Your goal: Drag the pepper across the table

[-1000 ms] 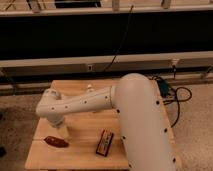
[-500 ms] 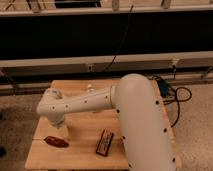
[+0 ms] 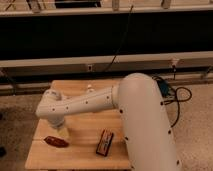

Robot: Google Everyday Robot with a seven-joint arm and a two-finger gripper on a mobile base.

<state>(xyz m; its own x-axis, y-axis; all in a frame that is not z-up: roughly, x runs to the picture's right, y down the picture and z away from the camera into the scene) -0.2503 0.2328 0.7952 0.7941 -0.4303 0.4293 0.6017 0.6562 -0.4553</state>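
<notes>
Looking from the left, I see the small dark red-brown pepper [image 3: 56, 141] lying flat on the square light wooden butcher-block table [image 3: 82, 152], near its front-left corner. My gripper [image 3: 62, 131] hangs just above and right of the pepper, beneath the white arm's elbow [image 3: 52, 106]. Farther right of the pepper lies a black rectangular box with red markings [image 3: 104, 142].

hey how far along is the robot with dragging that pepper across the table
Early stage. Done: the arm has reached over the table, and the tool sits low, right above and just behind the pepper. In hand: lining up on the pepper, which lies near the table's front left edge, apart from the black box. Left: making contact and the whole drag across the wood.
</notes>
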